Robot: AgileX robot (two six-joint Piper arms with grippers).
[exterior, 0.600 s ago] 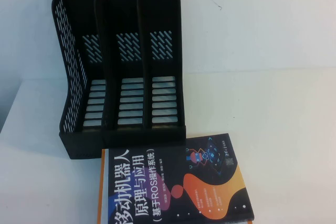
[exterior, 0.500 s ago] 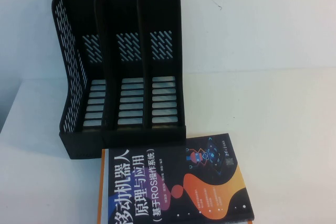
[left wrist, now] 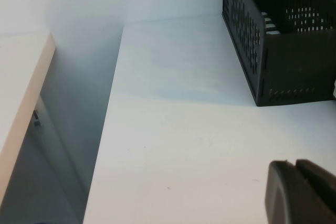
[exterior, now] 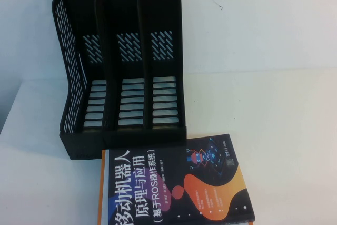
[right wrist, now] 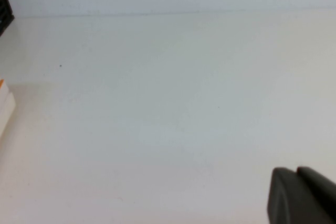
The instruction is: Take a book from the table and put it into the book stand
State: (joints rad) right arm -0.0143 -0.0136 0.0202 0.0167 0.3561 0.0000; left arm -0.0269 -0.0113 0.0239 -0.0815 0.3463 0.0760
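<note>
The book (exterior: 179,185), dark cover with white Chinese title and orange and red blobs, lies flat on the white table (exterior: 274,130) at the front, just before the book stand (exterior: 124,67). The black stand holds three upright compartments, all without books. Neither arm shows in the high view. My left gripper (left wrist: 294,163) is shut and holds nothing, over bare table beside the stand's perforated side wall (left wrist: 247,35). My right gripper (right wrist: 295,170) is shut and holds nothing, over bare table; a corner of the stand (right wrist: 4,3) and a book's edge (right wrist: 4,103) show at that view's border.
An orange-edged white book (exterior: 101,193) lies under the dark book. The table's left edge (left wrist: 105,129) drops to a gap beside a beige surface (left wrist: 21,93). A white wall stands behind the stand.
</note>
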